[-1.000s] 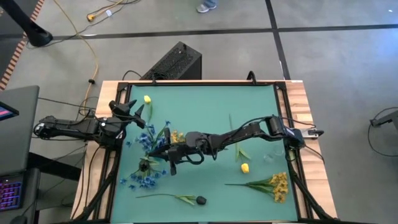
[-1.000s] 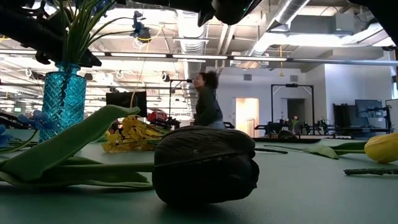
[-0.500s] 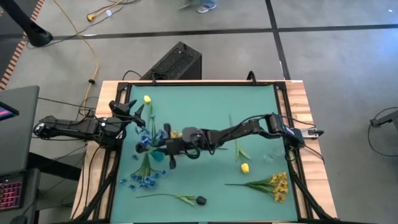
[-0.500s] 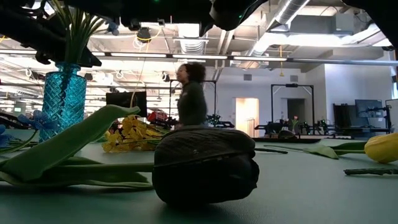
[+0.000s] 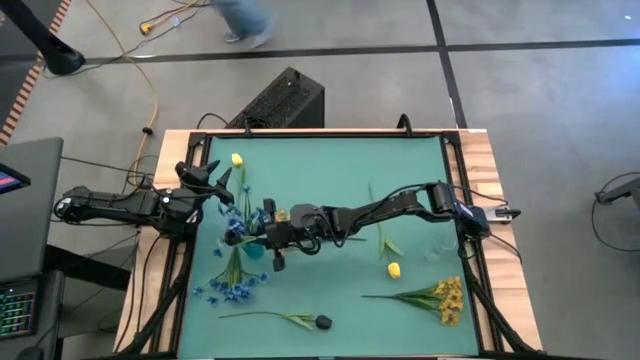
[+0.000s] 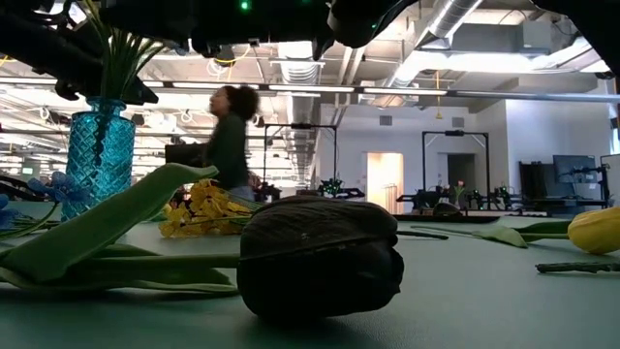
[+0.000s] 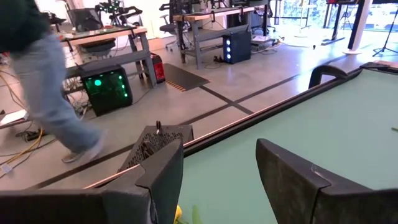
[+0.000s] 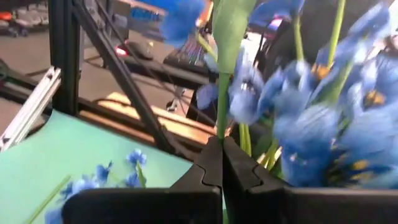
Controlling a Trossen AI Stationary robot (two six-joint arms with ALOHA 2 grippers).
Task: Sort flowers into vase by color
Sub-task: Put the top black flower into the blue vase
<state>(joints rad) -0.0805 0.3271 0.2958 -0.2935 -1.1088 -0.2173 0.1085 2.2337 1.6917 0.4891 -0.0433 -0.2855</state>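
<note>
**Delivering a dark tulip to the blue vase**

Pinching a thin green stem between fully pressed fingers, the right gripper (image 8: 222, 163) carries a dark tulip; the vase's blue blossoms crowd just ahead of it. Directly below the gripper (image 5: 275, 240) stands the blue vase (image 6: 98, 145), stems already in it. Outward lie more blue flowers (image 5: 232, 286), a dark bud (image 5: 323, 322), a yellow bud (image 5: 394, 269) and a yellow-orange cluster (image 5: 447, 298). The left gripper (image 7: 217, 180), fingers spread and empty, waits beyond the vase at the table's edge (image 5: 175, 260). Judged step: insertion. Next, with the stem end in the vase, the gripper must open to release it.
</note>
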